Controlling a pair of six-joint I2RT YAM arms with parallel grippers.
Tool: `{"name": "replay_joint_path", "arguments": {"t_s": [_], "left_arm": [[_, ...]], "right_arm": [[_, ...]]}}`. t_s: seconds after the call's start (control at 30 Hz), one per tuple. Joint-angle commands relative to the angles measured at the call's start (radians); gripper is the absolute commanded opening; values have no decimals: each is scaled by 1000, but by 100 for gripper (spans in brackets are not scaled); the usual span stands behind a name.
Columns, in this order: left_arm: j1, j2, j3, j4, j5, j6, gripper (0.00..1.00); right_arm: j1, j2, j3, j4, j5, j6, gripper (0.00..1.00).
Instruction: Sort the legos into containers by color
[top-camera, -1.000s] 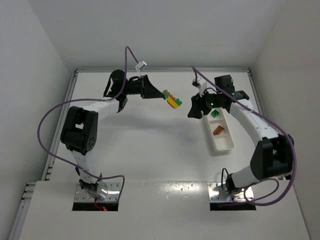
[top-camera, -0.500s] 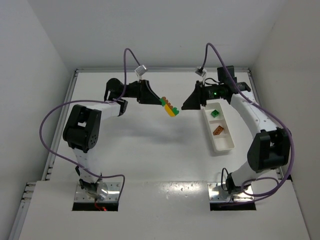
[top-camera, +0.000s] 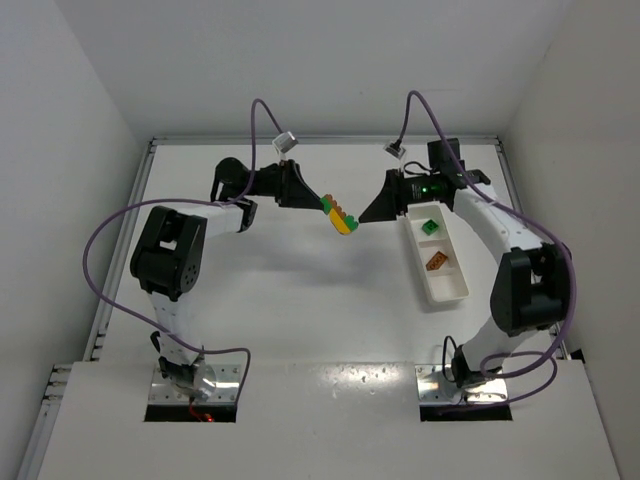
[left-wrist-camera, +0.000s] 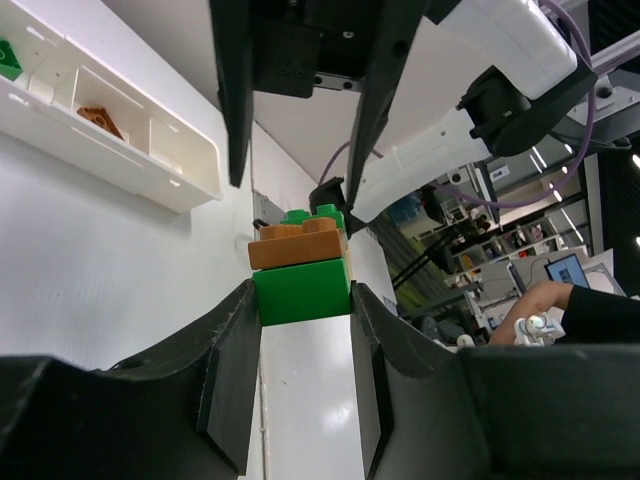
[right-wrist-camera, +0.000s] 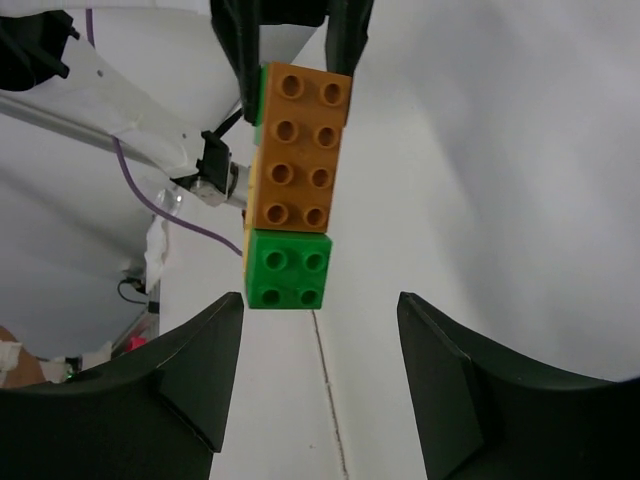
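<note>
My left gripper (top-camera: 322, 203) is shut on one end of a stack of legos (top-camera: 342, 214), holding it in the air above the table's middle. In the left wrist view a green brick (left-wrist-camera: 300, 290) sits clamped between the fingertips, with an orange-brown brick (left-wrist-camera: 296, 243) on it. My right gripper (top-camera: 365, 215) faces the stack from the right, open, with the stack's green end (right-wrist-camera: 288, 268) just beyond its tips (right-wrist-camera: 320, 300) and nothing between them. The white tray of containers (top-camera: 455, 295) lies to the right with a green brick (top-camera: 429, 227) and an orange-brown brick (top-camera: 436, 262) in separate sections.
The table's raised rim (top-camera: 148, 200) runs along the left, back and right sides. Purple cables (top-camera: 262, 115) loop above both arms. The tray (left-wrist-camera: 190, 175) lies close under the right arm.
My right gripper has swung left from over the tray to face the stack, and its jaws have widened. My left gripper has brought the stack slightly nearer.
</note>
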Motion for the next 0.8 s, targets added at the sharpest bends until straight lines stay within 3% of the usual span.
{"name": "replay_joint_path", "arguments": {"t_s": [0.0,0.17,0.33,0.77], "left_arm": [[-7,-24,25,291,2,-19,7],[-16,-37,15,291,-7,-8,7],[-16,-37,15,291,-7,1,7],[-16,14,35,310,-16,-2,7]], "right_arm": [[-4,28,-1,78,-3,58,64],[6,61,19,112,-44,112,64],[17,61,19,166,-89,158,58],[28,4,-81,333,-207,293,58]]}}
